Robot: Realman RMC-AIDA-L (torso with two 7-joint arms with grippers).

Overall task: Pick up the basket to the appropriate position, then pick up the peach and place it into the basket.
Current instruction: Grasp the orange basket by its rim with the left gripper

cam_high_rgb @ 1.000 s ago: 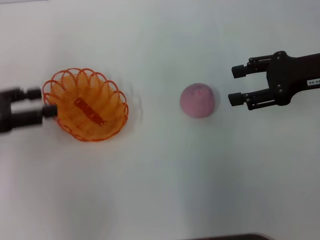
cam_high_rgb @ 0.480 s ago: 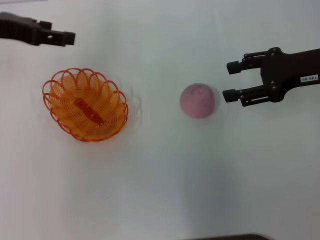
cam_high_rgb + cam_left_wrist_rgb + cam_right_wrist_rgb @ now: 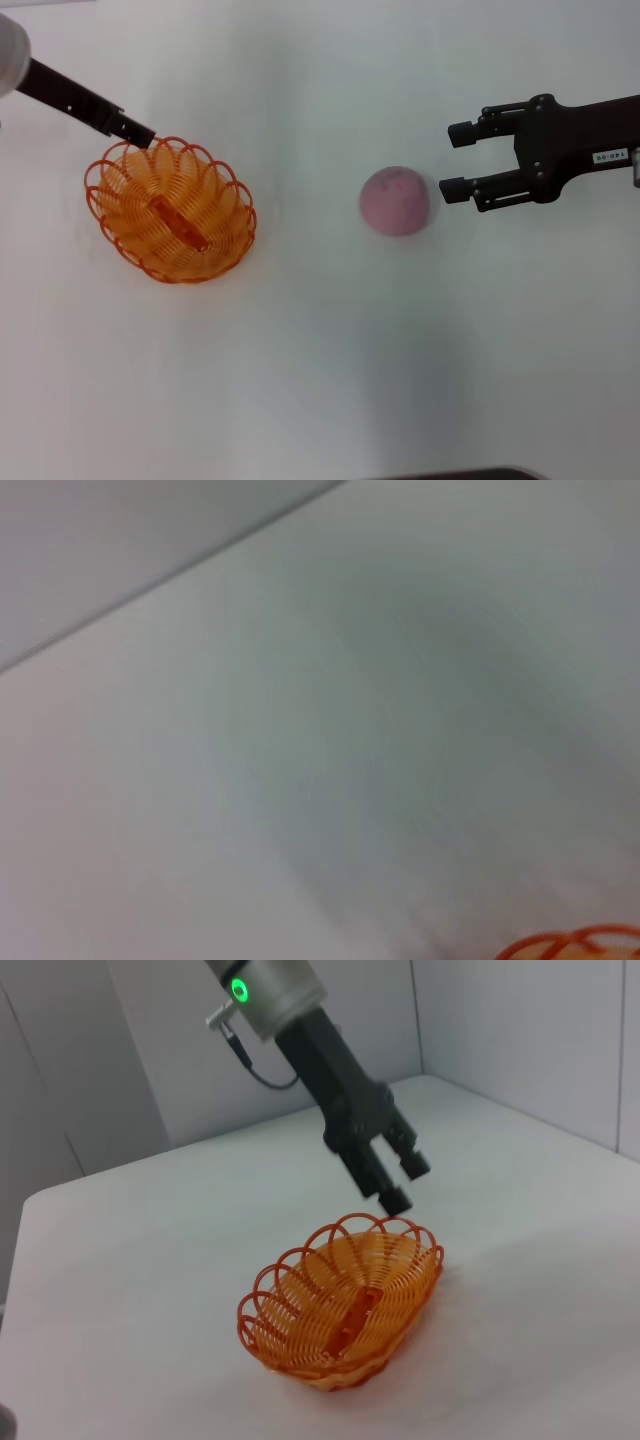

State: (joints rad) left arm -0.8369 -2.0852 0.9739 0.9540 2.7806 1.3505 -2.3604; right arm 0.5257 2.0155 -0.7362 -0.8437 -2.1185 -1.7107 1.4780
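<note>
The orange wire basket (image 3: 170,210) sits on the white table at the left; it also shows in the right wrist view (image 3: 345,1305), and a bit of its rim shows in the left wrist view (image 3: 570,942). The pink peach (image 3: 395,200) rests right of centre. My left gripper (image 3: 135,132) hangs over the basket's far left rim; in the right wrist view (image 3: 403,1182) its fingers are apart and empty, just above the rim. My right gripper (image 3: 447,158) is open and empty, just right of the peach, not touching it.
A white table (image 3: 320,360) carries everything. Its far edge and grey walls show in the right wrist view. A dark object (image 3: 460,473) sits at the table's near edge.
My left arm swung from the basket's left side round to the far side, and its tip now hangs over the far left rim. My right gripper crept left toward the peach.
</note>
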